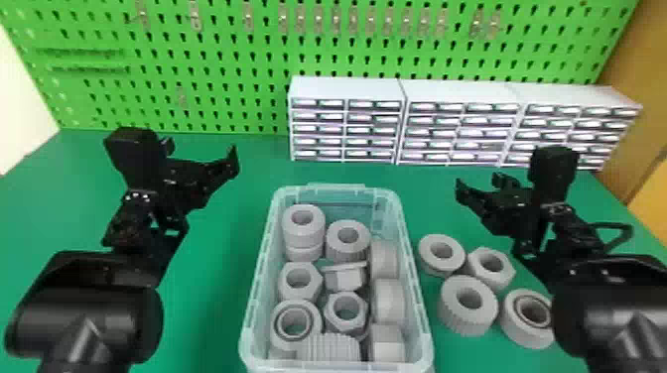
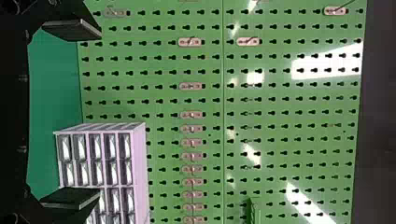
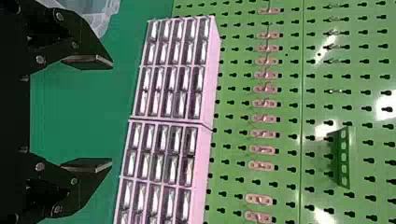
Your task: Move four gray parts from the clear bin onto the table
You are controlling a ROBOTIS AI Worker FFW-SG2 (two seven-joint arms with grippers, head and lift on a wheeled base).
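Head view: between left gripper (image 1: 202, 153) and right gripper (image 1: 479, 184), but nearer, the clear bin (image 1: 337, 187) holds gray parts (image 1: 303, 233); four others (image 1: 446, 307) lie nearer than right gripper, on the table (image 1: 208, 297). Left wrist view: fingers (image 2: 70, 29) apart. Right wrist view: fingers (image 3: 88, 62) apart, bin edge near one.

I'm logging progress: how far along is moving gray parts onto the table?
Apparently complete: four gray parts lie on the table, right of the clear bin. The left gripper and right gripper are open, holding nothing. More gray parts sit inside, but no move seems left.
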